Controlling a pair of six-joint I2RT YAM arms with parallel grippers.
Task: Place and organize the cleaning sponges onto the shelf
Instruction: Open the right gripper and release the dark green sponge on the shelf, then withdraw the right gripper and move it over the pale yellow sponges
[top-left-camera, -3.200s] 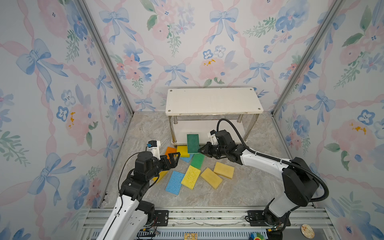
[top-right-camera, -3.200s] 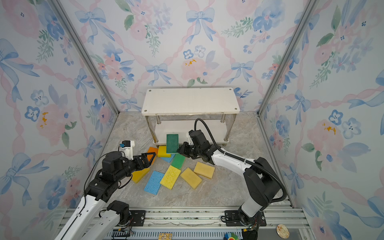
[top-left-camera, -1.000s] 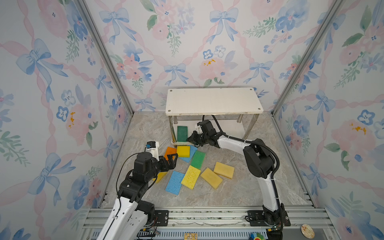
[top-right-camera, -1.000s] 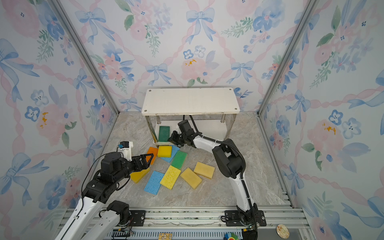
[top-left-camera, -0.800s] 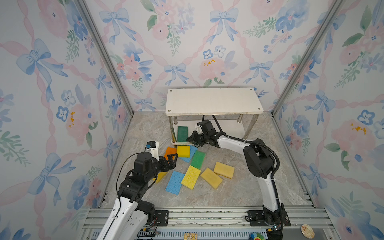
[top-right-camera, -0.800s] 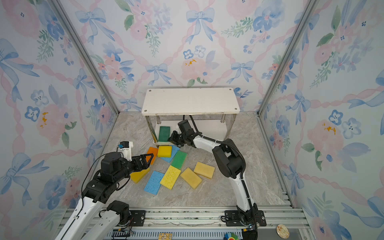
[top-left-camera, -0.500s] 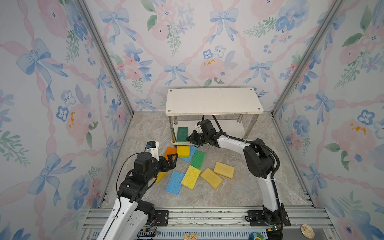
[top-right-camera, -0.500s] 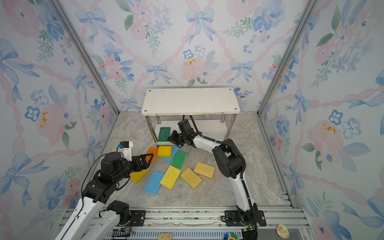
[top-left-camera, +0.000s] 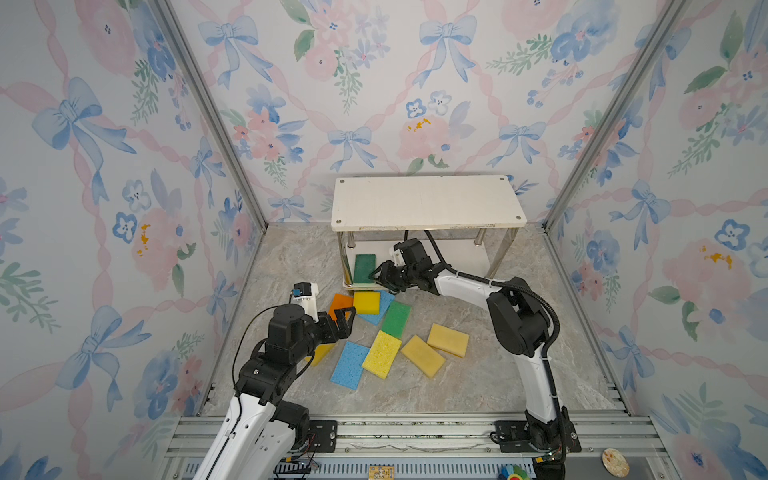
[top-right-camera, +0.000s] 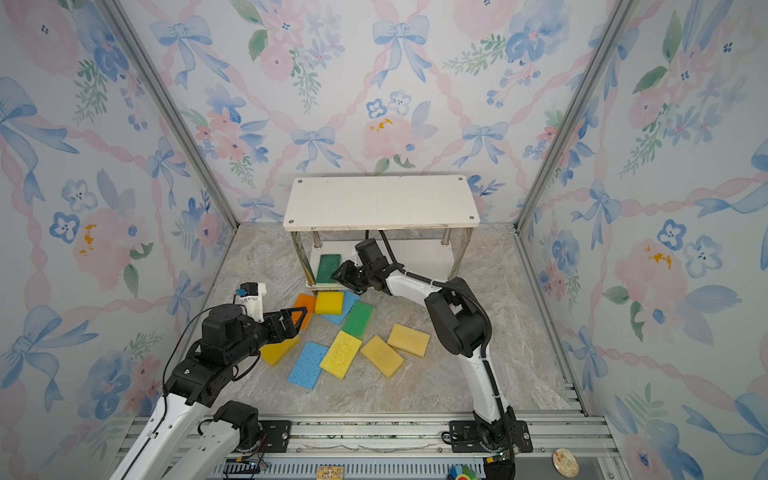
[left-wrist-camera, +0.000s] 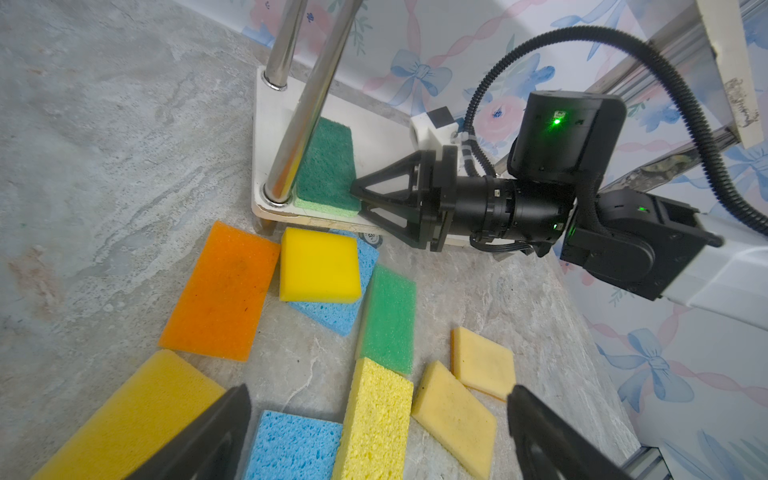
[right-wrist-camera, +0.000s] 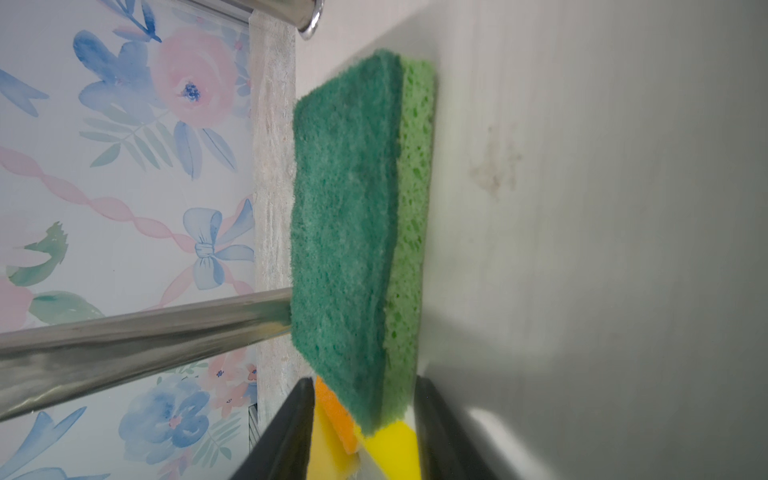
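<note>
The shelf (top-left-camera: 424, 201) (top-right-camera: 380, 201) stands at the back. A dark green sponge (top-left-camera: 365, 268) (top-right-camera: 328, 268) (left-wrist-camera: 326, 166) (right-wrist-camera: 353, 228) lies flat on the left end of its lower board (right-wrist-camera: 582, 208), beside a chrome leg. My right gripper (top-left-camera: 376, 276) (top-right-camera: 338, 278) (left-wrist-camera: 357, 199) (right-wrist-camera: 363, 386) is open around the sponge's near end, with a gap at one jaw. My left gripper (top-left-camera: 343, 318) (top-right-camera: 297, 318) (left-wrist-camera: 379, 390) hangs wide open and empty above the floor sponges: orange (top-left-camera: 340, 301), yellow (top-left-camera: 366, 302), light green (top-left-camera: 397, 319), blue (top-left-camera: 350, 365), and tan (top-left-camera: 422, 356).
The chrome legs (left-wrist-camera: 307, 104) (right-wrist-camera: 124, 332) flank the lower board's left end. Flowered walls close in on three sides, with metal corner posts (top-left-camera: 208, 112). An aluminium rail (top-left-camera: 374, 432) carrying both arm bases runs along the front. A yellow sponge (top-left-camera: 322, 353) lies partly under my left arm.
My right gripper carried the dark green sponge from the floor onto the lower board, and its jaws have now parted and let it go. The left arm has stayed still.
</note>
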